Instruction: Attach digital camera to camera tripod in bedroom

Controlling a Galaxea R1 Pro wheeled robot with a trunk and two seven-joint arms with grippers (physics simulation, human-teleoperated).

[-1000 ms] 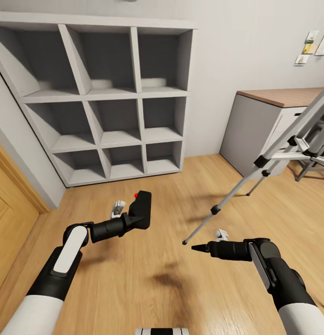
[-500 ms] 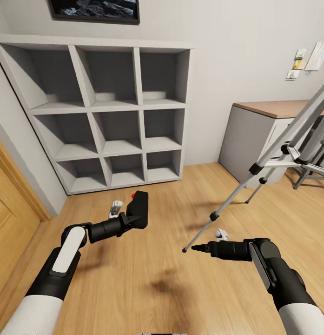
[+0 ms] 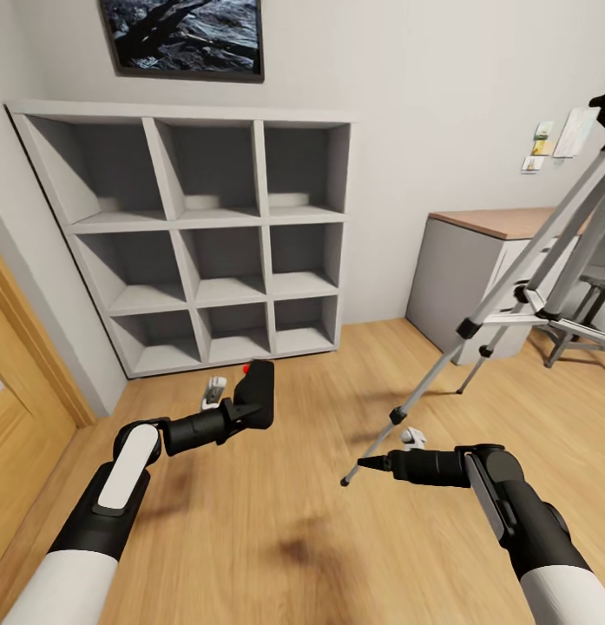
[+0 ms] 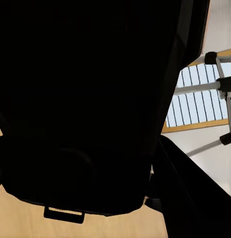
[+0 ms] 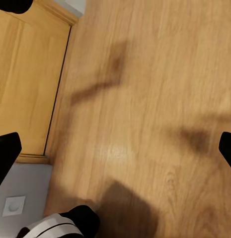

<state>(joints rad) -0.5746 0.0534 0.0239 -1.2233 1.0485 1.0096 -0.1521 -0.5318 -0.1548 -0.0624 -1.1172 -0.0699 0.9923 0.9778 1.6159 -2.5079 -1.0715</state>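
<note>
- The head camera has tipped up since a second ago, so the picture [image 3: 187, 36] on the far wall now shows above the grey shelves [image 3: 211, 234], and everything sits lower in view.
- The wood floor [image 3: 285, 521] is the biggest thing, and both arms reach out over it just as they did before.
- The tripod [image 3: 519, 295] stands on the right, in front of the wood-topped desk [image 3: 502, 278]. More of its top shows now. One silver leg slants down to the floor, and its foot is just beside the tip of the right gripper [image 3: 364, 464].
- The right gripper points left with its black fingers wide apart, and it holds nothing.
- The left gripper [image 3: 241, 410] is clamped on the black camera [image 3: 257, 392], which it holds up off the floor on the left, well apart from the tripod.
- In the left wrist view the camera [image 4: 95, 99] is a big dark shape right up close.
- The red button [image 3: 246, 368] shows on the camera.
</note>
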